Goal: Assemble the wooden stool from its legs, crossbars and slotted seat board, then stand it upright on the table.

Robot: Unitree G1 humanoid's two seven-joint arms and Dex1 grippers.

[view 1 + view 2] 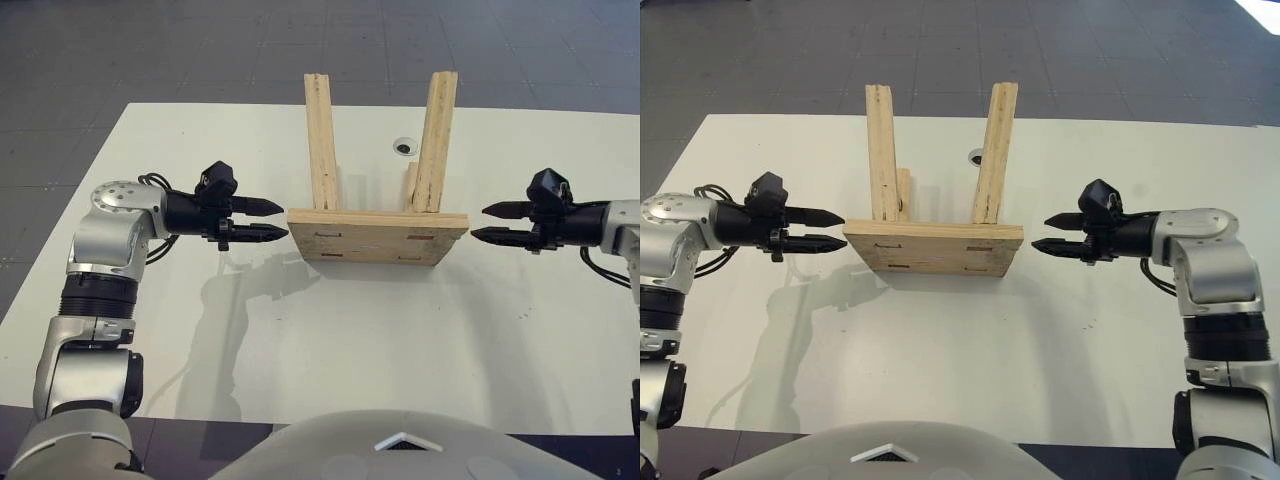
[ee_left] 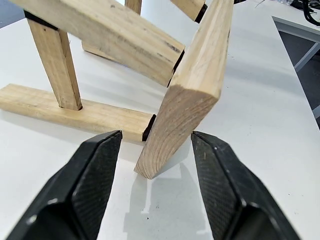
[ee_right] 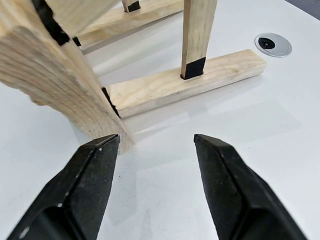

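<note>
Left eye view: pale wooden stool [image 1: 378, 235] on its side between left tool [image 1: 285, 219] and right tool [image 1: 478, 222], both parted, empty.

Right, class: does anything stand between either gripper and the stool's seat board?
Nothing visible does. The open left gripper and right gripper each face an end of the seat board, with only bare table beneath.

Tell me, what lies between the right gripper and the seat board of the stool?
Nothing: only a short stretch of bare white table separates the right gripper from the seat board. The right eye view shows it best.
</note>
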